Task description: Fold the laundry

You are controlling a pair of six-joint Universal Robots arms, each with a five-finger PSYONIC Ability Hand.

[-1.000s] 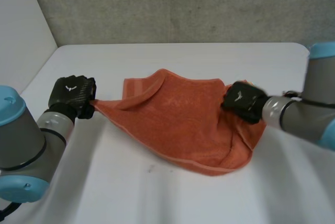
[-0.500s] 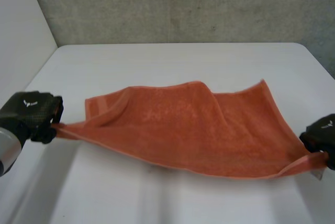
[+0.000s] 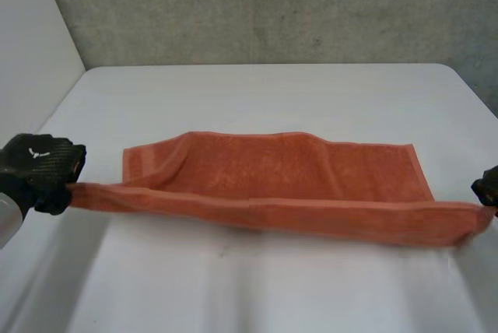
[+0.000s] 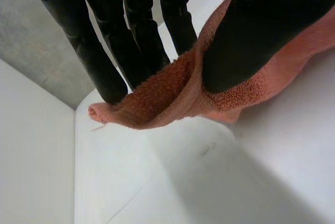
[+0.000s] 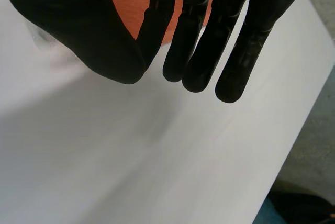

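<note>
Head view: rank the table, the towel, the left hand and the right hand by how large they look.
1. table
2. towel
3. left hand
4. right hand, but it is cut off at the frame's edge, so its place below the left hand is unsure.

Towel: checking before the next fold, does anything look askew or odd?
Nothing damaged. The orange towel is stretched taut between the left hand and right hand, each pinching a near corner; its far edge lies on the table, with a slack diagonal wrinkle toward the left end.
</note>
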